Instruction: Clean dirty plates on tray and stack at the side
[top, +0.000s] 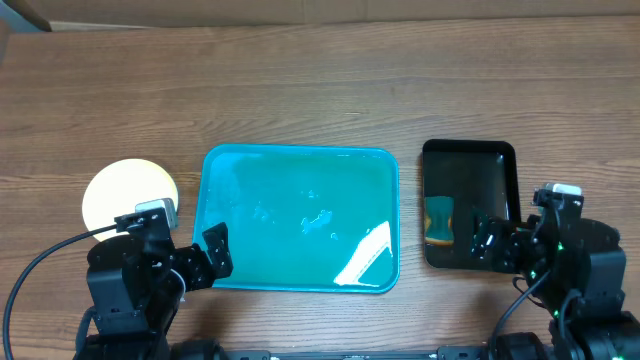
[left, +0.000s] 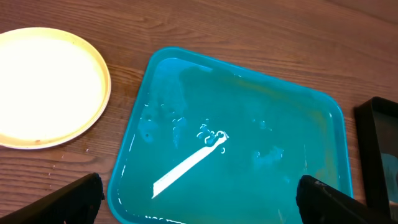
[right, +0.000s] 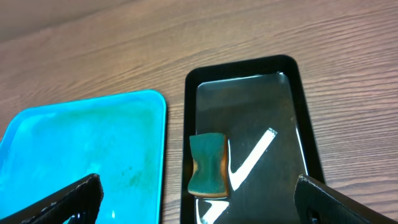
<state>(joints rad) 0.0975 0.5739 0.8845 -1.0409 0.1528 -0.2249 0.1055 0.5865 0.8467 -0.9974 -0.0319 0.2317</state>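
The teal tray (top: 290, 215) lies in the middle of the table with no plate on it; only wet streaks and glare show on it in the left wrist view (left: 249, 155). A pale round plate (top: 125, 190) sits on the table left of the tray, and its face looks clean (left: 43, 87). I cannot tell whether other plates lie under it. My left gripper (top: 205, 260) is open and empty over the tray's near left corner (left: 199, 199). My right gripper (top: 490, 243) is open and empty over the near end of the black tray (right: 198, 193).
A narrow black tray (top: 470, 152) stands right of the teal tray. It holds a green sponge (top: 438, 220) with an orange-brown underside near its near left side (right: 208, 163). Cardboard runs along the table's far edge.
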